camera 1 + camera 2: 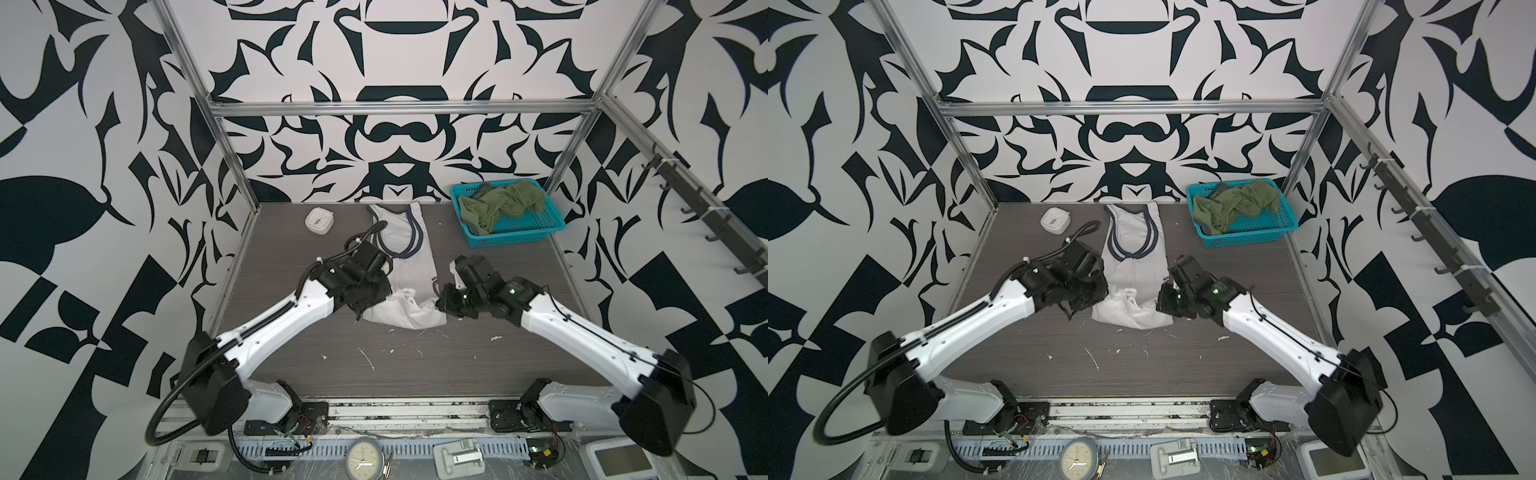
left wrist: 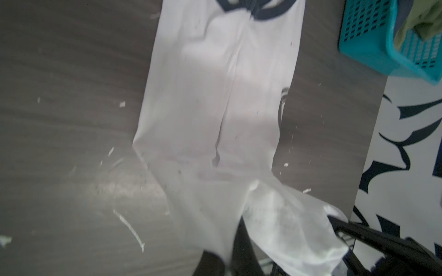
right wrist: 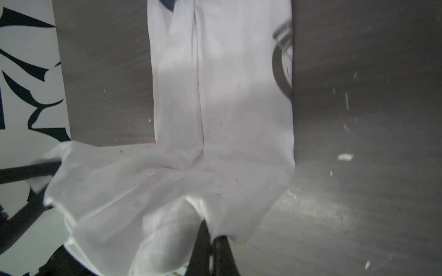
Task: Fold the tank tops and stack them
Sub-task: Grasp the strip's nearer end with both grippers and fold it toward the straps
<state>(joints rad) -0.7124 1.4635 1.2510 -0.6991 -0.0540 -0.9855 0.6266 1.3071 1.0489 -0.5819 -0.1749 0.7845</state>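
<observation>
Both of your jaws are pinched tight on the white tank top (image 1: 409, 257) (image 1: 1133, 257); the left jaws have one corner of its plain bottom end and the right jaws have the other, and the cloth bunches up loosely between them. In the wrist views you can see the fabric (image 2: 215, 95) (image 3: 227, 95) squeezed between the black fingers. The rest of that top lies flat on the surface (image 1: 291, 353) as a long narrow strip, both sides folded in to meet down the middle; its navy-trimmed end lies level with the teal basket (image 1: 515, 239), and the strip runs from there toward you. The olive tank top (image 1: 503, 203) is crumpled inside the basket. The little white clock (image 1: 319, 220) sits beyond the white top from the basket.
</observation>
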